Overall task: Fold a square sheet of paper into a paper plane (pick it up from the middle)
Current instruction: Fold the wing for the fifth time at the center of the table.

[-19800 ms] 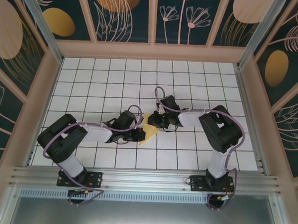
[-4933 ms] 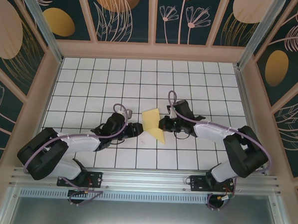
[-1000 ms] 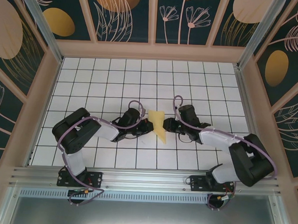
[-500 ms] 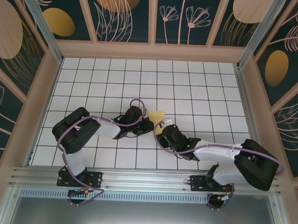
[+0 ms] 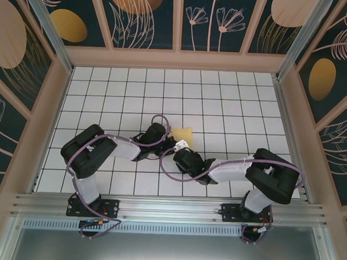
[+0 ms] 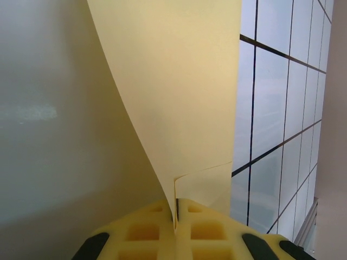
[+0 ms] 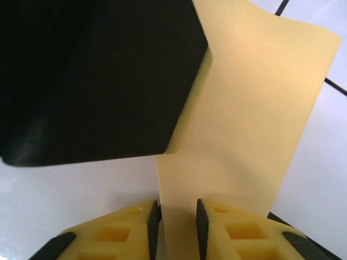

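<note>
- The left gripper (image 5: 170, 142) sits just left of the middle of the tiled table (image 5: 105, 103), where it was a second ago. In its wrist view the yellow fingers (image 6: 143, 233) are closed tight on the lower edge of the paper (image 6: 179, 81), which curves up and away from them.
- From above, a second ago the paper lay open to view as a long pointed strip between the two grippers. Now only its far, blunt end shows beside the left gripper, and the near end is covered.
- What covers it is the right gripper (image 5: 181, 152). It has left the paper's right side, and its wrist has turned, though its arm still reaches in from the right.
- In the right wrist view the jaws stand a little apart, astride the near end of the paper. Whether the pads touch it cannot be told. A black housing (image 7: 92, 81), probably the left arm's, overlaps the paper's upper left.
- Judged from this, one arm anchors the paper while the other lines up to press or take the near end for another crease. The plane looks unfinished.
</note>
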